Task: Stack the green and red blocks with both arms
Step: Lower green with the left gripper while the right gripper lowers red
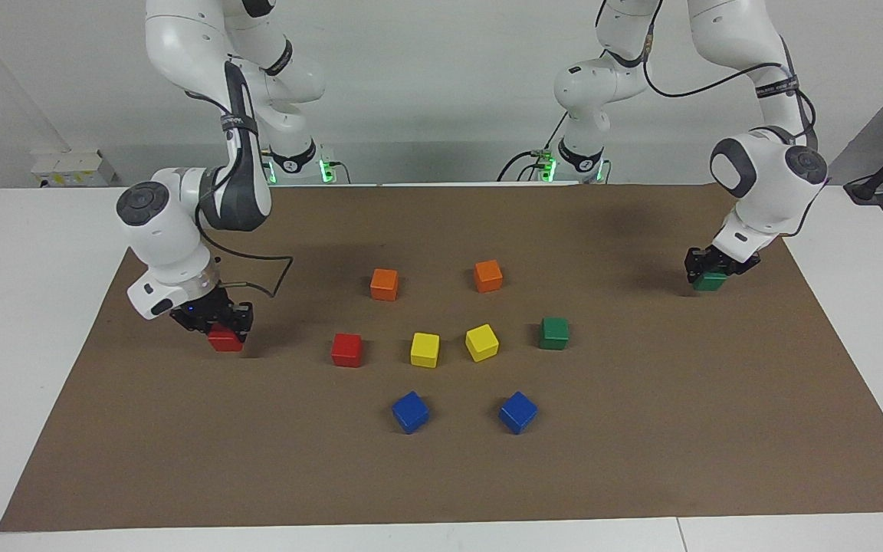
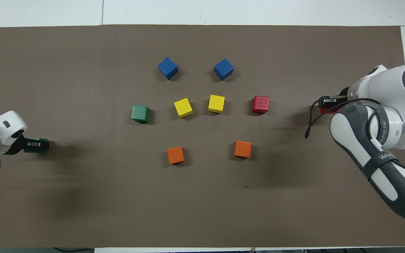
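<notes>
My right gripper (image 1: 219,330) is shut on a red block (image 1: 225,340), very low over the brown mat at the right arm's end of the table. In the overhead view this red block (image 2: 328,110) peeks out under the gripper. My left gripper (image 1: 710,270) is shut on a green block (image 1: 710,282), just as low at the left arm's end; from overhead the green block (image 2: 38,146) shows beneath the fingers. Whether either held block touches the mat I cannot tell. A second red block (image 1: 347,349) and a second green block (image 1: 554,333) sit free at the two ends of the middle row.
Between the free red and green blocks lie two yellow cubes (image 1: 425,349) (image 1: 481,342). Two orange cubes (image 1: 384,284) (image 1: 487,275) sit nearer the robots, two blue cubes (image 1: 410,412) (image 1: 518,412) farther out. The brown mat (image 1: 641,460) covers most of the white table.
</notes>
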